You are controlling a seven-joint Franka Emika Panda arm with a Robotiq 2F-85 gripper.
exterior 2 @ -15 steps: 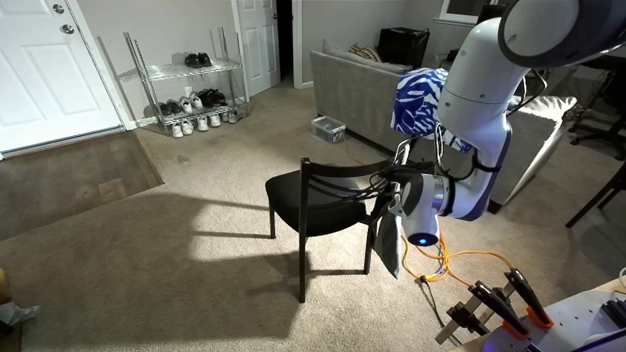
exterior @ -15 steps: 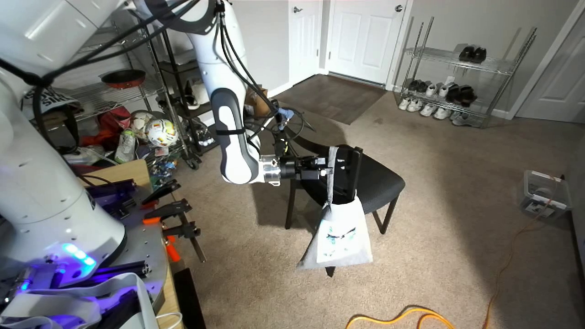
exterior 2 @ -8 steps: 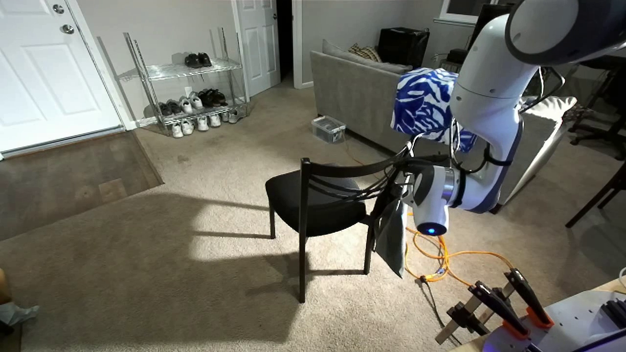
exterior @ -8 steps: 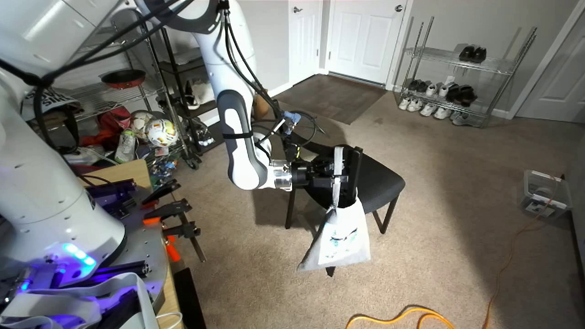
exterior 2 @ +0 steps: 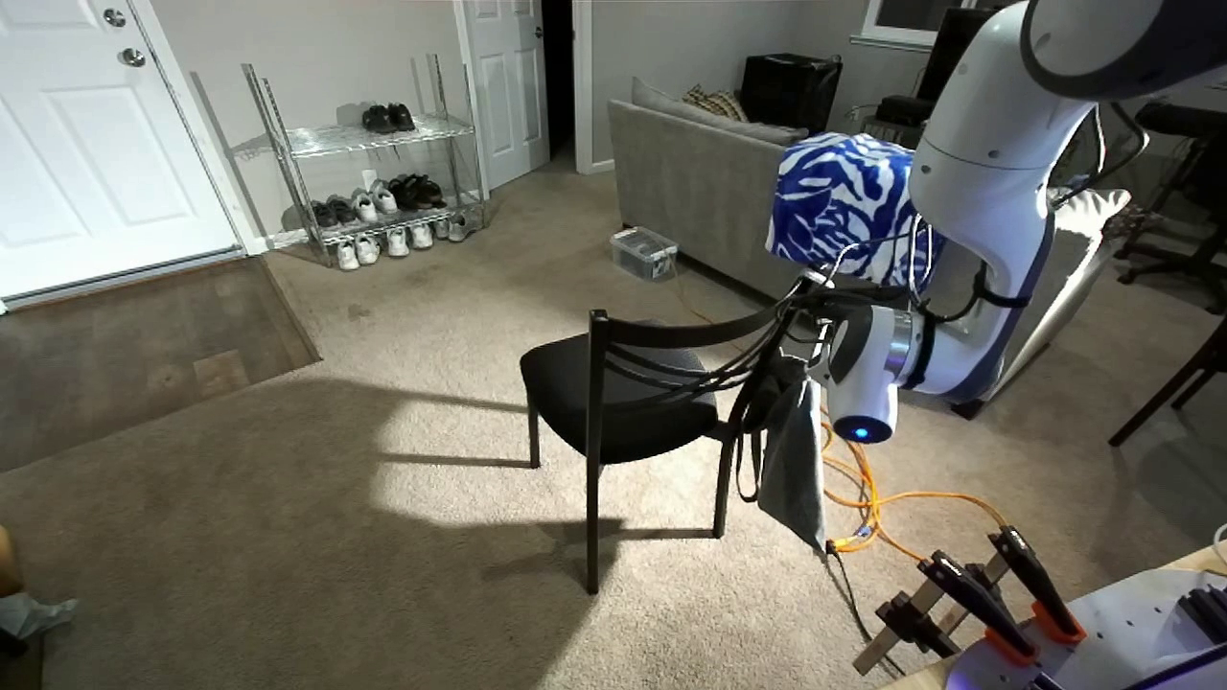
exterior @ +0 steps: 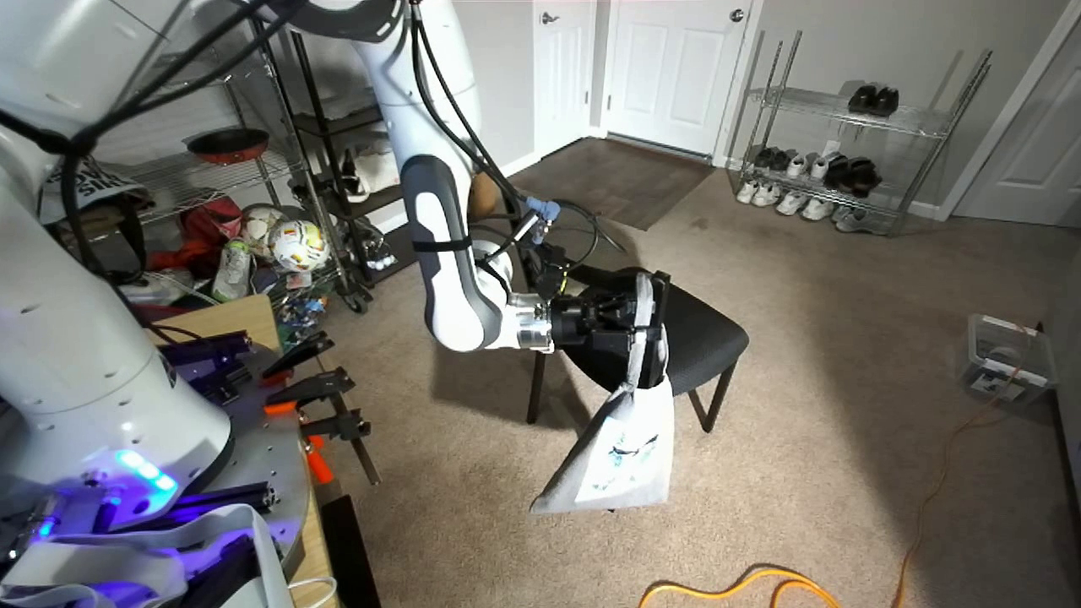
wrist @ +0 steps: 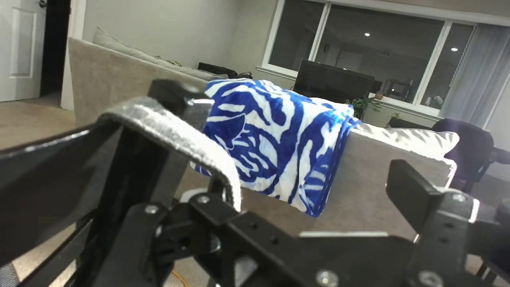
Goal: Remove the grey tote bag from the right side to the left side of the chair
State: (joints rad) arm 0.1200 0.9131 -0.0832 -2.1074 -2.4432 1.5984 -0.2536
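Observation:
The grey tote bag (exterior: 629,447) hangs tilted beside the chair's near backrest post; it also shows edge-on in an exterior view (exterior 2: 794,470), where a dark strap loop dangles by the chair leg. The black chair (exterior: 701,333) stands on the carpet, its seat also visible in an exterior view (exterior 2: 623,407). My gripper (exterior: 635,325) is at the upper backrest beside the post. In the wrist view my gripper (wrist: 318,187) has its fingers wide apart. The pale strap (wrist: 171,123) passes over the post (wrist: 127,171) area and down over the left finger, whose tip is partly hidden.
A workbench with clamps (exterior: 317,388) stands near the robot base. An orange cable (exterior: 752,578) lies on the carpet. A sofa with a blue-and-white blanket (exterior 2: 844,201) and a clear bin (exterior 2: 644,254) stand beyond the chair. A shoe rack (exterior 2: 374,144) is by the wall.
My gripper has moved closer to the chair post, carrying the strap's upper part with it. The bag's lower end has swung outward, away from the chair leg, and a dark strap loop now shows.

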